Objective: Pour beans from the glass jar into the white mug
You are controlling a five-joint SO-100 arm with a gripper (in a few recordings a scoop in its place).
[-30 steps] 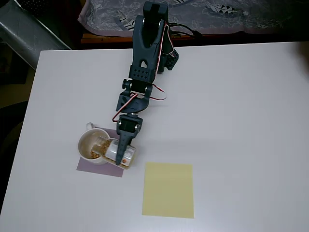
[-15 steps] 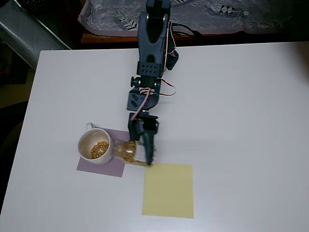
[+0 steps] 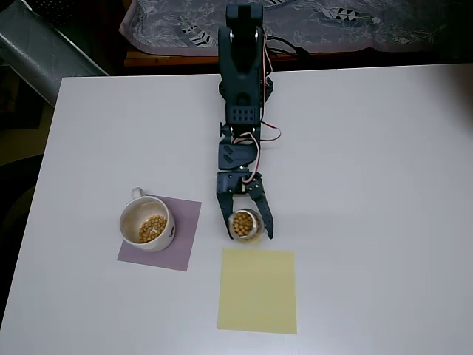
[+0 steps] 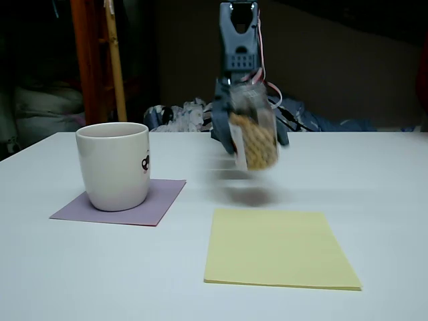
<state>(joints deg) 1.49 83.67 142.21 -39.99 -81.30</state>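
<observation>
your gripper (image 3: 246, 225) has the glass jar (image 3: 245, 225) clamped between its two fingers, one on each side of the glass in the overhead view. from up there you look straight down into the jar's open mouth, so it reads as roughly upright, and it's got a good load of beans (image 3: 244, 222) in it. in the fixed view the jar (image 4: 254, 137) is blurry, but you can make out that it hangs clear of the table (image 3: 369, 163) with a soft shadow under it, and the beans (image 4: 255, 144) fill most of the lower part. looks tipped just slightly there, hard to be sure with the blur.

the jar sits just above the top edge of the yellow sheet (image 3: 258, 290) in the overhead view, near its left end, not touching it. in the fixed view it's behind the sheet (image 4: 277, 249), over bare table.

the white mug (image 3: 146, 224) is well off to the left in the overhead view, standing upright on the purple mat (image 3: 181, 237), handle pointing toward the top of the picture. there's a small pile of beans (image 3: 151, 228) in its bottom. in the fixed view the mug (image 4: 114, 165) stands on the mat (image 4: 157, 200) with a little dark printed mark on its right side.

mug and jar are well apart, with bare table and the mat's corner between them.
</observation>
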